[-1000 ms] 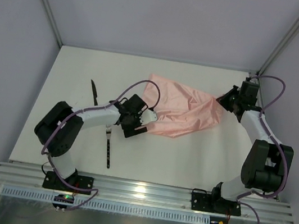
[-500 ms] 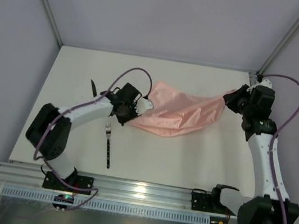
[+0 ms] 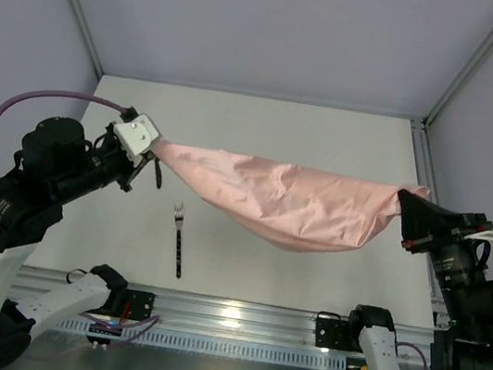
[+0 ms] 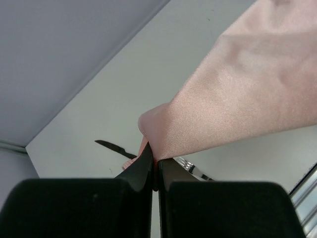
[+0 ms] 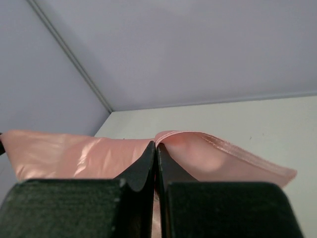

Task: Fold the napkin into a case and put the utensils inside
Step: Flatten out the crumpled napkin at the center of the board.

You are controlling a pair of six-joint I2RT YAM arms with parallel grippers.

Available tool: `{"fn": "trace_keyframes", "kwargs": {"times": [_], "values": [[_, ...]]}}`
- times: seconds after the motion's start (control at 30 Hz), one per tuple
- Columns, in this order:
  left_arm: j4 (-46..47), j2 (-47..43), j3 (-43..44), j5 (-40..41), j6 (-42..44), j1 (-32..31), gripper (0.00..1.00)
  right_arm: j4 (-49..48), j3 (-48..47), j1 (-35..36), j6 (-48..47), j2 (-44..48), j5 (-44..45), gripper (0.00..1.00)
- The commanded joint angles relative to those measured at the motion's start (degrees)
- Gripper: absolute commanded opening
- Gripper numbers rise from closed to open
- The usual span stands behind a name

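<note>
- Pinching one end of the napkin point(image 3: 282, 200), your left gripper point(image 4: 154, 157) has its jaws pressed together on the cloth. In the left wrist view the pink fabric bunches into a rounded knot right at the tips.
- Your right gripper point(image 5: 156, 148) is clamped on the opposite end in the same way, jaws tight together, with a hemmed fold of cloth curling over the tips.
- You have the napkin strung between the two grippers, lifted clear of the table point(image 3: 328, 142). It hangs as a loose, wrinkled sling that sags in the middle.
- Take the fork point(image 3: 179, 240) as your marker. It lies flat on the table, with its silvery tines pointing away from the arm bases and its dark handle towards the near edge.
- The lowest part of the napkin's sag hangs to the right of the fork, and the rest of the cloth crosses beyond its tines.
- Your left gripper sits beyond the fork and to its left, raised off the table. Your right gripper is well apart from the fork, far to its right.
- The knife point(image 4: 113, 146) lies on the table beyond and left of the fork. From the left wrist you see it as a thin dark blade just under the gripped end. From above, the left gripper hides most of it.
</note>
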State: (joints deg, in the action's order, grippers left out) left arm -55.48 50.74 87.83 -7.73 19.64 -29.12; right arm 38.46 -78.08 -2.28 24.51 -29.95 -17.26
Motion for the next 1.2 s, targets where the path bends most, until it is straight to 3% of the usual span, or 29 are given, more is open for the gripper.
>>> {"fn": "trace_keyframes", "kwargs": {"times": [0.0, 0.13, 0.27, 0.33, 0.4, 0.43, 0.57, 0.67, 0.7, 0.73, 0.77, 0.8, 0.9, 0.97, 1.07, 1.1, 1.17], "values": [[-8.4, 2.3, 2.0, 1.5, -5.7, 0.0, 0.0, 6.6, 6.8, 0.3, 4.7, -0.3, -10.6, 0.04], [-4.7, 3.9, -1.2, 5.2, -9.2, 0.0, 0.0, -0.7, 23.3, 0.3, 13.4, 2.5, -17.0, 0.04], [5.4, 10.3, -5.6, 9.1, -10.1, 0.1, 0.0, -8.6, 39.3, 0.3, 16.0, 2.2, -12.6, 0.04], [9.4, 18.6, -6.2, 8.9, -10.7, 0.9, 0.0, -15.8, 45.3, 0.3, 16.9, -0.6, -8.7, 0.04], [14.5, 25.7, -4.8, 8.6, -11.0, 1.6, 0.0, -21.1, 47.9, 0.3, 17.8, -8.1, -6.7, 0.04], [15.7, 33.6, -3.6, 7.9, -11.3, 2.0, 0.0, -26.2, 48.7, 0.3, 17.9, -11.4, -6.0, 0.04], [18.3, 53.5, 9.8, 2.8, -11.1, 3.8, 0.05, -33.6, 46.2, 0.1, 15.3, -35.8, 1.5, 0.04], [18.6, 66.1, 21.8, 5.7, -10.4, 4.0, 0.16, -34.9, 38.6, -0.4, 14.3, -51.0, 1.7, 0.08], [17.8, 68.8, 25.1, 6.1, -10.4, 4.1, 0.28, -34.3, 36.3, -0.5, 13.9, -53.8, 1.4, 0.15], [16.7, 73.3, 28.5, 6.4, -10.2, 4.3, 0.36, -33.9, 31.6, -0.5, 13.5, -56.1, 1.3, 0.33], [15.3, 75.4, 32.2, 7.1, -9.8, 4.6, 0.45, -33.5, 29.2, -0.6, 13.4, -57.8, 1.4, 0.4], [12.1, 77.2, 38.8, 7.1, -9.5, 4.9, 0.65, -32.2, 27.3, -0.6, 13.2, -60.0, 1.5, 0.45], [5.9, 80.4, 45.4, 7.9, -8.0, 7.0, 0.86, -27.6, 19.4, -0.6, 10.8, -62.1, 2.2, 0.63], [4.8, 78.1, 42.2, 5.4, -7.2, 8.2, 0.88, -24.1, 14.1, -0.6, 6.7, -62.4, 3.2, 0.66], [6.8, 67.0, 25.2, 2.2, -5.4, 10.1, 0.86, -18.4, 12.3, -0.6, 1.2, -59.9, 5.4, 0.67], [7.5, 59.6, 14.2, 0.9, -2.1, 10.2, 0.81, -16.7, 13.5, -0.6, 0.6, -58.7, 8.5, 0.67], [9.2, 52.3, 3.5, -2.6, 2.5, 9.4, 0.73, -16.3, 15.4, -0.7, -0.3, -55.5, 10.6, 0.67]]}}
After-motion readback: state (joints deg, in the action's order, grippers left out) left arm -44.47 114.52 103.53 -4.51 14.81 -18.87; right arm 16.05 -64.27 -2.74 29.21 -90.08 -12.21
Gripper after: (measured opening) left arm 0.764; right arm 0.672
